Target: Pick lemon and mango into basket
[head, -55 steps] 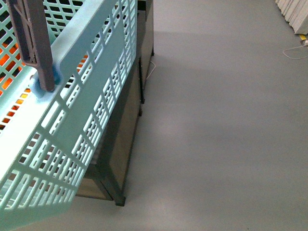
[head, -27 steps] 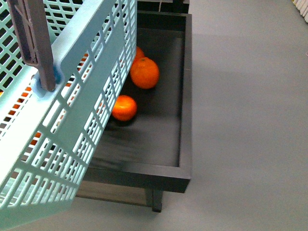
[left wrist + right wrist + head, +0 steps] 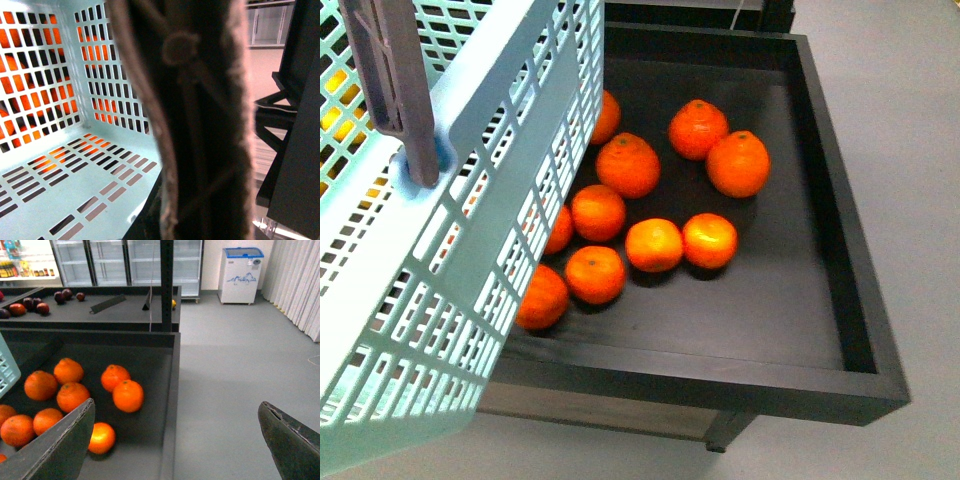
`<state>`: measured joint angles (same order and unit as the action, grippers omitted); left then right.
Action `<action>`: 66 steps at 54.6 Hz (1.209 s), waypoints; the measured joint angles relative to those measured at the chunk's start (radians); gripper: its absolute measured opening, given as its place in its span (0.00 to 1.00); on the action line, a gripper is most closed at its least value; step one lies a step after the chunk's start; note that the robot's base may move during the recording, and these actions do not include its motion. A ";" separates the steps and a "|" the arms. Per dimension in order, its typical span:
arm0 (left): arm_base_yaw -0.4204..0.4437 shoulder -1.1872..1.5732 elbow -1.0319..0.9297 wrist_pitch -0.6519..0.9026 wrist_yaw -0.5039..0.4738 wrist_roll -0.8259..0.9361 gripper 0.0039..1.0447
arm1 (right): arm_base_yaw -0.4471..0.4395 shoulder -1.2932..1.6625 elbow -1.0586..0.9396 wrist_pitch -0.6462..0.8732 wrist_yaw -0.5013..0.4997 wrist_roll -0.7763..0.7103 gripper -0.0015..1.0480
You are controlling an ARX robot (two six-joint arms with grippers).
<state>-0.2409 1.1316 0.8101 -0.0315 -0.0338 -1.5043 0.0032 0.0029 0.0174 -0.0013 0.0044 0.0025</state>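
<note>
Basket [image 3: 480,80] fills the left of the front view: pale blue-green, slotted all over, tipped so its wall slants across the left side of the tray [image 3: 720,390]. Its brown handle [image 3: 398,90] stands up from a pivot on the rim. From the left wrist we get the inside, a stretch of slotted floor and two walls with orange glowing through the slots (that's fruit behind the plastic, not in it). Bits of yellow show through the wall slots at far left in the front view, and I can't tell what they are.

Now the black tray: about ten tangerines [image 3: 628,165] lie loose on its floor, bunched toward the basket side, a couple half hidden behind the basket wall.

Right claw [image 3: 176,405]: fingers spread wide, gripping nothing, the tray's side wall showing between them. Left claw: can't tell, the handle blurs right across that camera.

Beyond, a second tray [image 3: 75,315] carries a few dark red fruit [image 3: 42,308].
</note>
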 joint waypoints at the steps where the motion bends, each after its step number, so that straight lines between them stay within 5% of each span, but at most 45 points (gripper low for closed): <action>1: 0.000 0.000 0.000 0.000 0.001 0.000 0.04 | 0.000 0.000 0.000 0.000 -0.003 0.000 0.92; 66: 0.000 0.001 0.001 0.000 0.002 0.001 0.04 | 0.000 0.000 0.000 0.000 -0.003 0.000 0.92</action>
<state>-0.2405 1.1324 0.8112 -0.0319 -0.0322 -1.5036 0.0032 0.0029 0.0174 -0.0017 0.0017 0.0029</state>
